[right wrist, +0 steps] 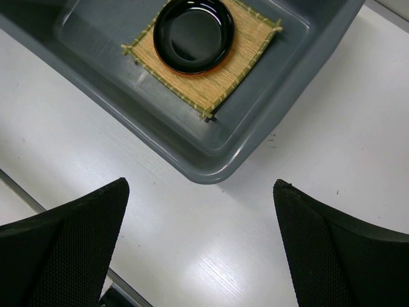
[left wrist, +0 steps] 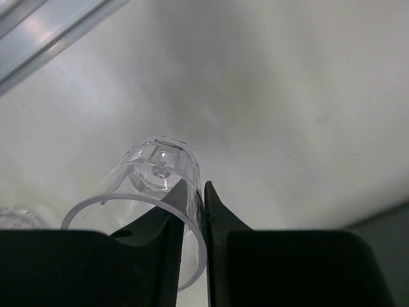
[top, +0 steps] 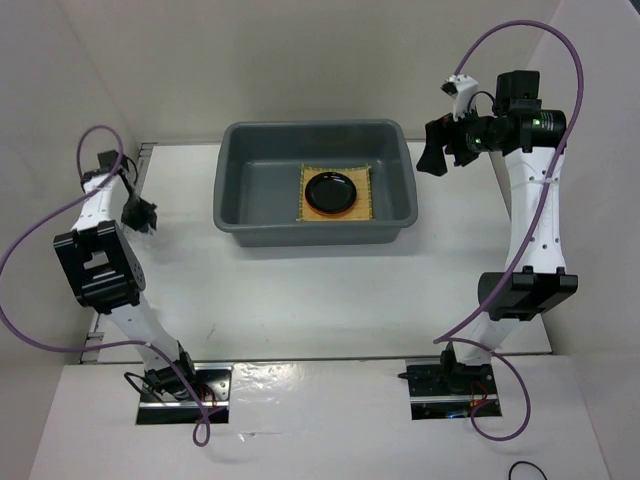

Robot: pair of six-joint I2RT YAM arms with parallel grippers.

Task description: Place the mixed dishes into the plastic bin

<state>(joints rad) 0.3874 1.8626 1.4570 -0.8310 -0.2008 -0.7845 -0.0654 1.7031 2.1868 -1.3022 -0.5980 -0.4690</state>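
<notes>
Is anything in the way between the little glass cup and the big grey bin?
Nothing visible does. The left gripper pinches the glass cup, and only bare table lies between it and the bin; just the bin's own wall to lift over.

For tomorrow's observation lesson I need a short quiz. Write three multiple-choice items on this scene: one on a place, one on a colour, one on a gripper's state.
1. Where is the woven mat relative to the grey bin?
A) under it
B) inside it, on its floor
C) leaning on its outside

2. What colour is the upper face of the plate on the mat?
A) black
B) white
C) blue

3. What state is the left gripper in?
A) open, empty
B) shut, empty
C) shut on a clear glass cup

Answers:
1 B, the mat lies flat on the bin's floor.
2 A, its glossy face is black.
3 C, the fingers pinch the cup's wall.
</notes>
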